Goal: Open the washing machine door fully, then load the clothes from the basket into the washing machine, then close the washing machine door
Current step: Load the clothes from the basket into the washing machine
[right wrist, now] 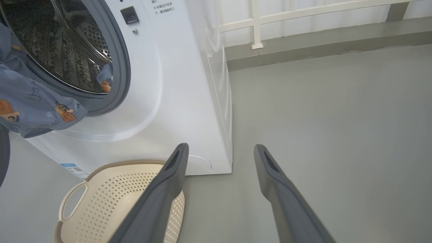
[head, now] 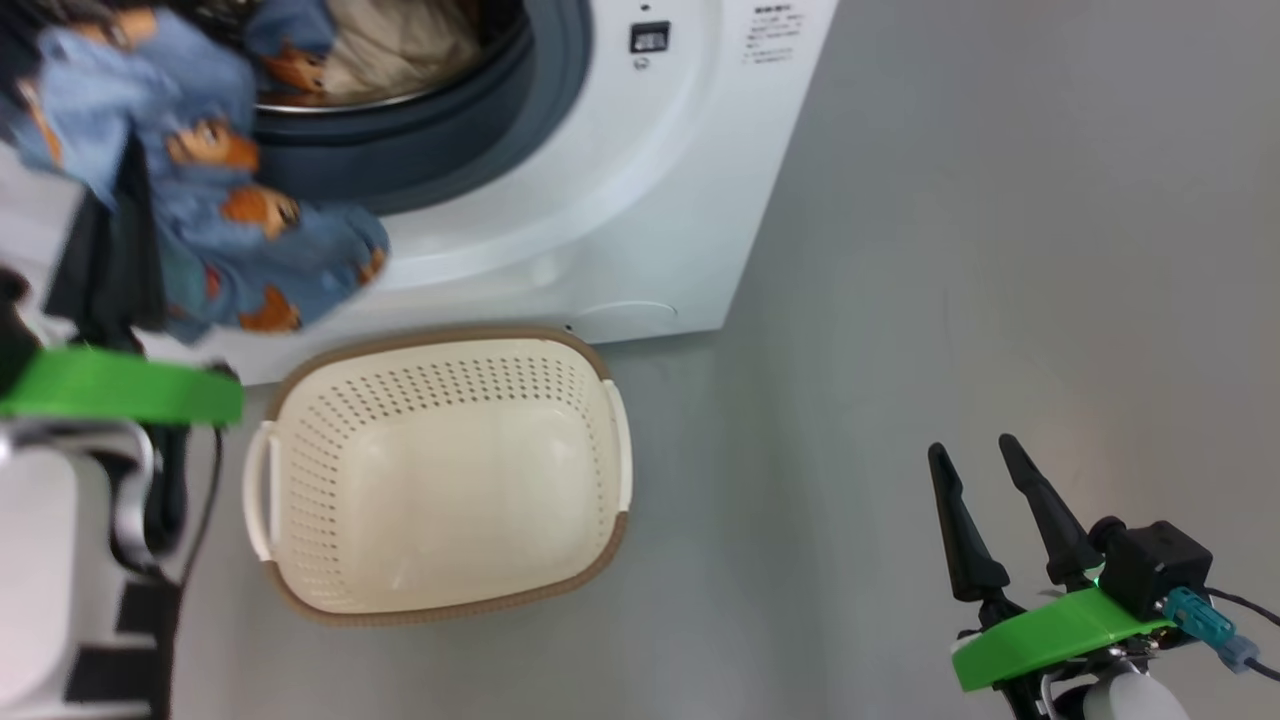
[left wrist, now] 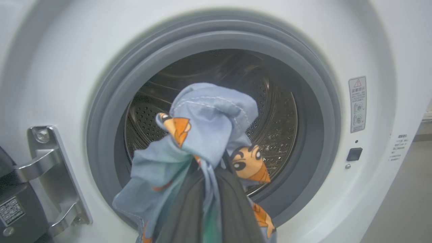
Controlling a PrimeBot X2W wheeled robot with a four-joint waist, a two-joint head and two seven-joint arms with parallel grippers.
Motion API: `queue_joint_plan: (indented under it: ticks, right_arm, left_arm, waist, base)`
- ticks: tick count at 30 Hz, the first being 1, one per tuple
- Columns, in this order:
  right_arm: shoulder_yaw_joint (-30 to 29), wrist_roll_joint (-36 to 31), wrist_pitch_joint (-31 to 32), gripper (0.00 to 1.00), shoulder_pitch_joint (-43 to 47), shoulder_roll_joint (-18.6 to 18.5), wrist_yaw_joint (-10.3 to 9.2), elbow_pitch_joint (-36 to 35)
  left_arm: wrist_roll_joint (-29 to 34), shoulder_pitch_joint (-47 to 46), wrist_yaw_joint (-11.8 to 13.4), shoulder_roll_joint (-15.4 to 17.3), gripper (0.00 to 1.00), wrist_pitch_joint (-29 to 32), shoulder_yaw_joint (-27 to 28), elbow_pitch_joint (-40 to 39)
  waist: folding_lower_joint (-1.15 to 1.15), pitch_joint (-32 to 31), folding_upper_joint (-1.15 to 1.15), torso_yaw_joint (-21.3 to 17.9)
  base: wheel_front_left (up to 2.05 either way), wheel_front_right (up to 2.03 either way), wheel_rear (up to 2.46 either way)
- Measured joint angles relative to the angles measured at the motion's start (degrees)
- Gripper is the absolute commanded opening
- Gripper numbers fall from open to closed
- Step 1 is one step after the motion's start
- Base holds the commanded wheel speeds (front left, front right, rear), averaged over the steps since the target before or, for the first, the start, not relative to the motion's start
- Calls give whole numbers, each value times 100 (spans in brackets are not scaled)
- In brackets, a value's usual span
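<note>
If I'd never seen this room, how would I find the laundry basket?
Find the big white washing machine with its round opening. On the grey floor right in front of it sits the basket. It is cream plastic full of little holes, with a brown rim.

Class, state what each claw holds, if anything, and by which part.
Left claw: a blue garment, pinched at a bunched fold, the rest hanging loose. Right claw: open, holding nothing.
</note>
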Motion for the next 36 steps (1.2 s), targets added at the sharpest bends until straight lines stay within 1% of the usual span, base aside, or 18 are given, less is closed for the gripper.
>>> queue_joint_plan:
  ticks: [1,3,13,14,18,25,28,31,34,36]
  right_arm:
    - [0,0,0,100,0,0,0,0]
    - [29,0,0,100,-44,7,0,-4]
    - [204,4,0,100,-352,69,0,-66]
    - [255,10,0,100,-416,75,0,-63]
    - [401,211,0,100,-483,83,0,-73]
    - [600,364,0,100,-662,86,0,-94]
    - [680,520,0,100,-667,87,0,-113]
    - [691,568,0,100,-672,88,0,-125]
    - [698,600,0,100,-730,89,0,-134]
    - [717,622,0,100,-805,90,0,-153]
  left_arm:
    - [0,0,0,0,0,0,0,0]
    - [-1,-322,0,62,0,-1,-27,242]
    - [-307,-1761,0,275,0,0,-381,2193]
    - [-388,-2056,0,319,0,1,-460,2569]
    - [-600,-2545,0,413,0,0,-631,3294]
    - [-1000,-3204,0,714,0,1,-1134,4211]
    - [-1054,-3513,0,891,0,1,-1255,4216]
    - [-896,-3886,0,1082,0,1,-1272,3777]
    - [-612,-4127,5,1126,0,0,-1004,3158]
    - [-403,-4177,77,1125,0,-1,-711,2710]
  waist:
    - [0,0,0,0]
    - [0,91,0,-78]
    - [0,637,0,-449]
    - [0,725,0,-540]
    - [0,863,0,-734]
    - [0,1065,0,-1090]
    - [0,1168,0,-1213]
    - [0,1304,0,-1294]
    - [0,1437,0,-1352]
    - [0,1515,0,-1387]
  base:
    - [0,0,0]
    - [0,0,0]
    - [0,0,0]
    - [0,0,0]
    - [0,0,0]
    - [0,0,0]
    - [0,0,0]
    - [0,0,0]
    - [0,0,0]
    - [0,0,0]
